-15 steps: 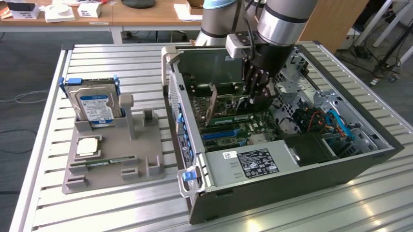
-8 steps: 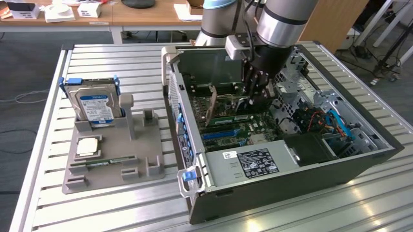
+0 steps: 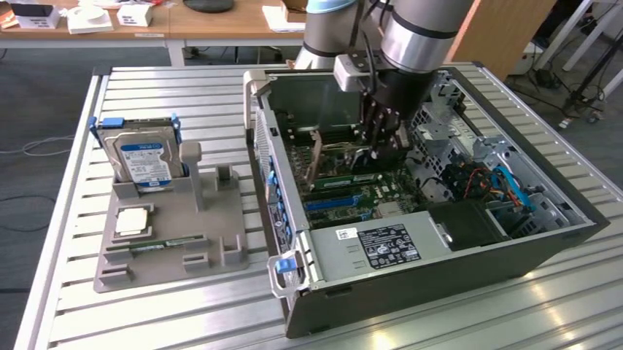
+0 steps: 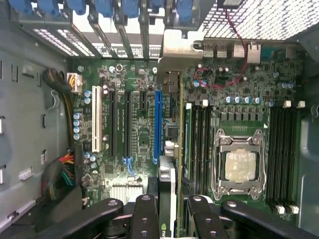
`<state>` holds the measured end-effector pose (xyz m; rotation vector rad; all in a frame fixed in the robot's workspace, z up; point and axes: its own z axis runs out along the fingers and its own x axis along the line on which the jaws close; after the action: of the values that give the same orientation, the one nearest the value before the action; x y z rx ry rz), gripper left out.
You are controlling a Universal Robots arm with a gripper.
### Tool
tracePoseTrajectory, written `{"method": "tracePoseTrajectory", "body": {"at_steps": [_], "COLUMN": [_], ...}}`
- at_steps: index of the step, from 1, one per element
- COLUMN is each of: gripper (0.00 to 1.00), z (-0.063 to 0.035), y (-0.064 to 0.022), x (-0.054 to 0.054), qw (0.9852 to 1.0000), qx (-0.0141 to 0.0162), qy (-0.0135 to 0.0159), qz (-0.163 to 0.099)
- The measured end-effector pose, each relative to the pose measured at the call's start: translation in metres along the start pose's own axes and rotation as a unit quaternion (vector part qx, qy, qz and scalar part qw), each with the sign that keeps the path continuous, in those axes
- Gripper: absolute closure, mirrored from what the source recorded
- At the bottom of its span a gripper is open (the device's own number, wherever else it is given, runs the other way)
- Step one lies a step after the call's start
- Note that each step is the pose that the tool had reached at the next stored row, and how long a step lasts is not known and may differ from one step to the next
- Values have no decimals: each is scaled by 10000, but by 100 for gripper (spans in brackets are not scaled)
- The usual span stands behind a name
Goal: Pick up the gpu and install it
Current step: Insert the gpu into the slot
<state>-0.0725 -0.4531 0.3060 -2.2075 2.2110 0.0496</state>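
From the wrist camera I look down past my fingers (image 4: 144,218) into the computer. They are closed partway, one on each side of the gpu (image 4: 167,181), and they have hold of it. I see the card from its thin top edge, because it is held standing up, the way a card has to stand to go into a slot. Its silver end bracket (image 4: 179,47) points at the back wall of the box, where the openings are. The card hangs along the long blue slot (image 4: 157,124) on the green board (image 4: 142,142), a little to the side of the big chip socket (image 4: 240,164). I think it is being lined up with that slot. (I cannot tell if its bottom edge touches the slot yet.)

From the outside camera, the arm (image 3: 413,36) reaches straight down into the open computer case (image 3: 428,292), which lies on its side on the surface (image 3: 175,321) so the board faces up. The fingers are low inside, far from the near wall. On the exterior view's left is a grey holder (image 3: 165,219) with the hard drive (image 3: 144,160) standing in it, well apart from the case.
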Motion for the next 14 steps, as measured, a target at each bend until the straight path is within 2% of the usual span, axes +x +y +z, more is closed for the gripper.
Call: {"method": "tracePoseTrajectory", "body": {"at_steps": [4, 14], "gripper": [73, 73], "z": [12, 19], "y": [72, 148], "x": [0, 6], "qw": [10000, 10000], "qx": [8, 31], "qy": [-1, -2], "qz": [-15, -30]}}
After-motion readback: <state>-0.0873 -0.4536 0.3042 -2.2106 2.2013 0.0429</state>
